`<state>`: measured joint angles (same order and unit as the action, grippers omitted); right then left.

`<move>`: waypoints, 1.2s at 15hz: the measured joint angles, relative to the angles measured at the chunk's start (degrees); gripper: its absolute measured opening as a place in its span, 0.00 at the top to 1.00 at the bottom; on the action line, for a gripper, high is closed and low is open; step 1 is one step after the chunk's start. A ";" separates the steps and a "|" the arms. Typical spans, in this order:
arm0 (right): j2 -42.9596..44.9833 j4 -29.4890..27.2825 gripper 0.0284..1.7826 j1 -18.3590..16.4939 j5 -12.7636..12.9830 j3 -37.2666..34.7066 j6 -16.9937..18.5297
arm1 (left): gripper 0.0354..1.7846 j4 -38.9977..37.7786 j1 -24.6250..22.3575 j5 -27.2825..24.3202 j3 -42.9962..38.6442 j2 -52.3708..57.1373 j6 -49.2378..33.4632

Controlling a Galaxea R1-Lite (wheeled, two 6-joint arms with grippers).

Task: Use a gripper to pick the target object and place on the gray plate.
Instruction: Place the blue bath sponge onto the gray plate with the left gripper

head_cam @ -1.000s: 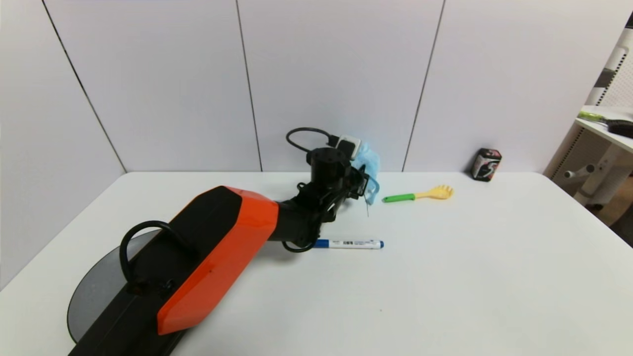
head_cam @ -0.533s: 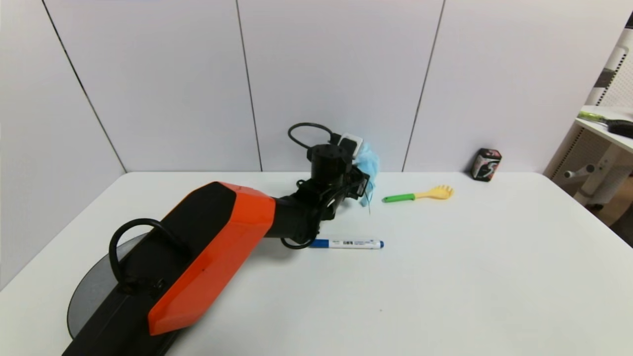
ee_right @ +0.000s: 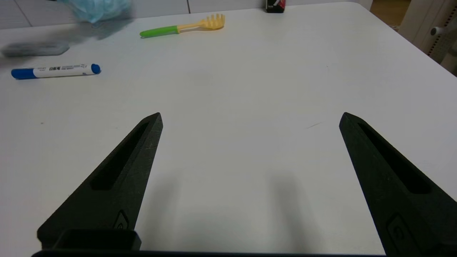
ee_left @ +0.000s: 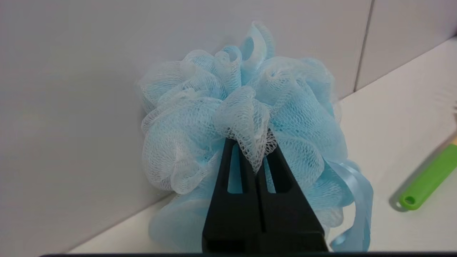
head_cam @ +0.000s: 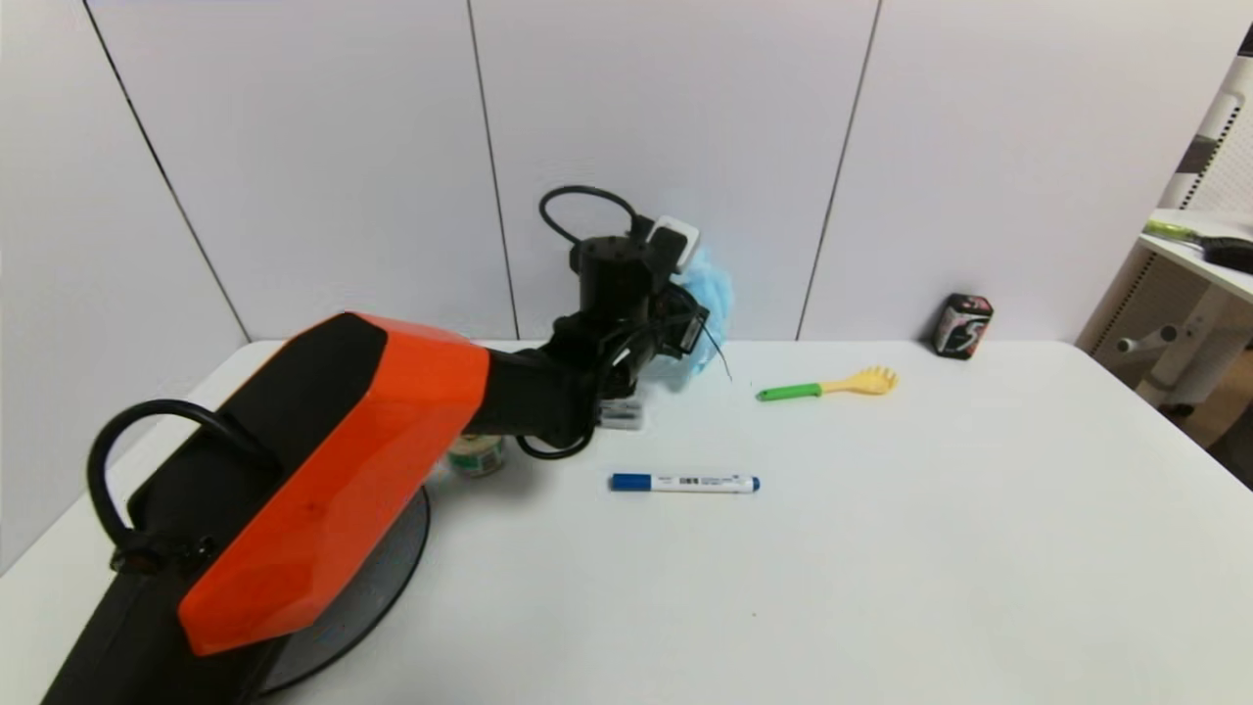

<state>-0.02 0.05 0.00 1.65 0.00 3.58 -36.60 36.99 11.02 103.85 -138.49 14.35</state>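
Pinched between the closed fingers of the left gripper [ee_left: 254,157], the blue pouf [ee_left: 242,117] is held above the table's far edge, well beyond the gray plate [head_cam: 377,587] lying back near the robot's left.

A lab-like test room: a bare white counter [head_cam: 930,548] against plain pale wall panels [head_cam: 666,147], with a white pegboard desk [head_cam: 1199,255] at the side.

The white marker with a blue cap [head_cam: 684,482] bears a printed label, too small to read; nothing else is legible.
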 joint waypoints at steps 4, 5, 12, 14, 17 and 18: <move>0.00 0.02 0.04 0.00 0.00 0.00 0.00 | 0.99 0.41 -2.95 -0.09 -6.11 8.30 3.12; 0.00 0.02 0.04 0.00 0.00 0.00 0.00 | 0.99 0.52 -3.97 -0.06 -8.53 10.98 4.08; 0.00 0.05 0.04 0.00 0.02 0.00 0.02 | 0.99 0.79 -13.51 0.06 -37.68 37.36 6.35; 0.00 0.02 0.04 0.00 0.00 0.00 0.00 | 0.99 0.79 -16.84 0.11 -46.74 45.15 6.23; 0.00 0.02 0.04 0.00 0.02 0.00 -0.01 | 0.99 0.96 -21.47 0.27 -58.89 55.14 5.85; 0.00 0.02 0.04 0.00 0.02 0.00 0.00 | 0.99 1.38 -22.52 0.27 -62.54 57.89 5.44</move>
<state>-0.02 0.07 0.00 1.67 0.00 3.58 -35.22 14.47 11.29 41.31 -80.59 19.79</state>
